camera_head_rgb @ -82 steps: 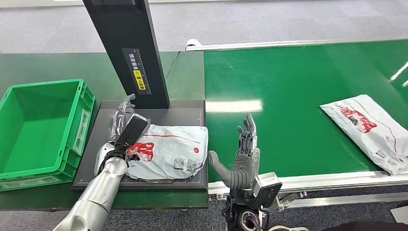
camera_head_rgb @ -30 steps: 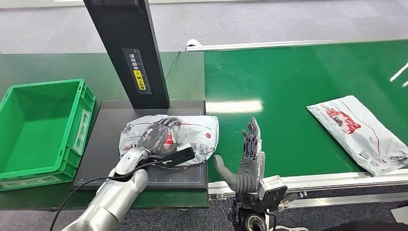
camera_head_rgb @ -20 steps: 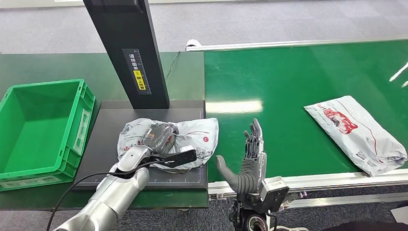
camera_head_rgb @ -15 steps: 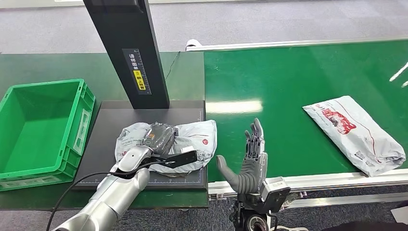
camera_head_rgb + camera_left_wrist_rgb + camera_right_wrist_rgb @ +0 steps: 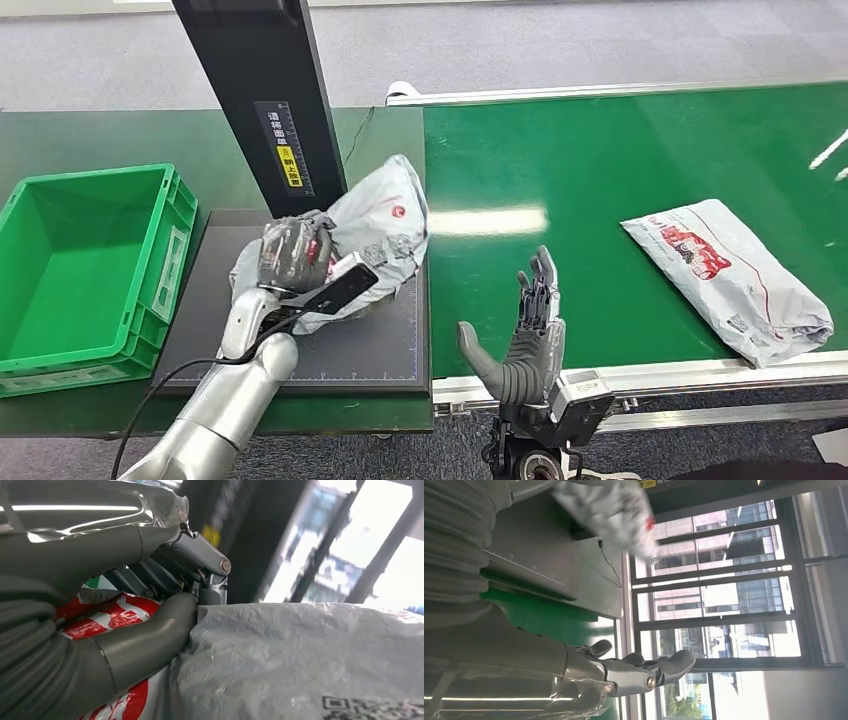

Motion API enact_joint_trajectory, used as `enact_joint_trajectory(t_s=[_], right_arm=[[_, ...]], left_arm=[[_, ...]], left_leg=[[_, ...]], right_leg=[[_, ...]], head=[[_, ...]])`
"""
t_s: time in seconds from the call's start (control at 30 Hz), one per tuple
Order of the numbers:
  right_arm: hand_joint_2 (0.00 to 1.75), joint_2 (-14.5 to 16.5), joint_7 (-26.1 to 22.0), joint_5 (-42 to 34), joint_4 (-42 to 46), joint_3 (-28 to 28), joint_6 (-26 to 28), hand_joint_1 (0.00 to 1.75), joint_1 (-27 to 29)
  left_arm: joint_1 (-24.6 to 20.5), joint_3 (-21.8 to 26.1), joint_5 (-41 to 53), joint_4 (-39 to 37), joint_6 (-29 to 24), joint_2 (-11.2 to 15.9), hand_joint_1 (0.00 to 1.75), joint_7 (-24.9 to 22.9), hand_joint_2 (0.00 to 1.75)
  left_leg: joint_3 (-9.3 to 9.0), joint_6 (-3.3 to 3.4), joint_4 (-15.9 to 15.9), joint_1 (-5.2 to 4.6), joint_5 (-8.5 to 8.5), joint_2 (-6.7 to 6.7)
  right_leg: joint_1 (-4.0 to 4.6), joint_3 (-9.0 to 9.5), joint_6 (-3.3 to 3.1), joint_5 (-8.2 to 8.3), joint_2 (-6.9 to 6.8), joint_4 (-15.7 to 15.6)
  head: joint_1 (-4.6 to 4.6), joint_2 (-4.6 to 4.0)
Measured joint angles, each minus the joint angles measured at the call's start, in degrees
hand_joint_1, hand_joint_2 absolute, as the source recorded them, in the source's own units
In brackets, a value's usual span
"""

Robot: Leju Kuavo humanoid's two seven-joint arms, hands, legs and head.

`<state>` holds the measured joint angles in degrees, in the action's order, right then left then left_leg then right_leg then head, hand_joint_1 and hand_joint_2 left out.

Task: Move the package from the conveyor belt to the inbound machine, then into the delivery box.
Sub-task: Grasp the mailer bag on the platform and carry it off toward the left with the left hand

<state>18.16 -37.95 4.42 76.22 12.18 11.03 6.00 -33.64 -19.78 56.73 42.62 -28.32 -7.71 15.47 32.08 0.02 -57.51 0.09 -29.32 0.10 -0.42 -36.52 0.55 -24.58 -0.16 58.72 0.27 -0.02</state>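
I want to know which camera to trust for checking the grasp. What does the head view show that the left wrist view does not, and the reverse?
Head view alone: the green crate, the black platform, the conveyor belt with a second package lying on it, and the right robot hand, fingers apart and holding nothing.

Left wrist view alone: a close look at the thumb pressed against the grey plastic, and a printed code at the picture's edge.

Both: the left robot hand gripping the package, and the black column behind it.
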Motion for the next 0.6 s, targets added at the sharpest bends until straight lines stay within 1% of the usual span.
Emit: enact_joint_trajectory(t_s=[0.1, 0.17, 0.27, 0.37, 0.43, 0.5, 0.6], right_arm=[[1.75, 0.0, -0.2, -0.5, -0.2, 0.1, 0.5, 0.00, 0.0], [1.75, 0.0, -0.4, -0.8, -0.5, 0.1, 0.7, 0.00, -0.1], [1.75, 0.0, -0.8, -1.0, -1.0, 0.2, 0.7, 0.00, -0.2], [1.75, 0.0, -1.1, -1.2, -1.6, 0.2, 0.6, 0.00, -0.3], [1.75, 0.0, -1.2, -1.4, -2.0, 0.2, 0.5, 0.00, -0.4], [1.75, 0.0, -1.5, -1.7, -2.5, 0.3, 0.4, 0.00, -0.5], [1.75, 0.0, -1.9, -2.1, -3.5, 0.4, 0.1, 0.00, -0.7]], left_arm=[[1.4, 2.3, -4.9, 6.1, -4.0, 0.9, 1.75, 2.7, 1.75], [2.2, 4.0, -7.3, 10.6, -5.7, 1.8, 1.75, 3.6, 1.75], [3.3, 6.7, -8.7, 16.5, -7.3, 3.5, 1.75, 3.7, 1.75], [3.1, 10.1, -9.2, 19.8, -7.8, 6.4, 1.75, 2.7, 1.75], [1.7, 13.0, -9.1, 20.0, -7.5, 8.9, 1.75, 2.1, 1.75], [-0.9, 15.8, -7.8, 18.4, -7.4, 11.5, 1.75, 1.2, 1.75], [-6.1, 19.6, -4.9, 12.4, -7.5, 15.6, 1.75, -1.0, 1.75]], left_leg=[[0.01, 0.00, 0.0, 0.01, 0.00, 0.01], [0.01, 0.00, 0.0, 0.01, 0.00, 0.00], [0.02, 0.00, 0.0, 0.01, 0.00, 0.00], [0.00, -0.01, 0.0, 0.02, 0.01, 0.01], [-0.01, -0.05, 0.0, 0.02, 0.04, 0.03], [-0.01, -0.11, 0.0, 0.04, 0.09, 0.02], [-0.01, -0.17, 0.0, 0.07, 0.15, 0.03]], right_leg=[[0.00, -0.01, 0.00, 0.00, 0.00, 0.0], [0.00, 0.00, 0.00, 0.00, 0.00, 0.0], [0.00, 0.00, 0.00, 0.00, 0.00, 0.0], [0.01, 0.00, 0.00, 0.00, 0.01, 0.0], [0.02, -0.01, -0.01, 0.00, 0.02, 0.0], [0.04, -0.02, -0.02, 0.01, 0.01, 0.0], [0.05, -0.02, -0.08, 0.04, 0.01, 0.1]], head=[[0.02, 0.01], [0.01, 0.01], [0.01, 0.00], [0.02, 0.01], [0.02, 0.01], [0.02, 0.01], [0.02, 0.00]])
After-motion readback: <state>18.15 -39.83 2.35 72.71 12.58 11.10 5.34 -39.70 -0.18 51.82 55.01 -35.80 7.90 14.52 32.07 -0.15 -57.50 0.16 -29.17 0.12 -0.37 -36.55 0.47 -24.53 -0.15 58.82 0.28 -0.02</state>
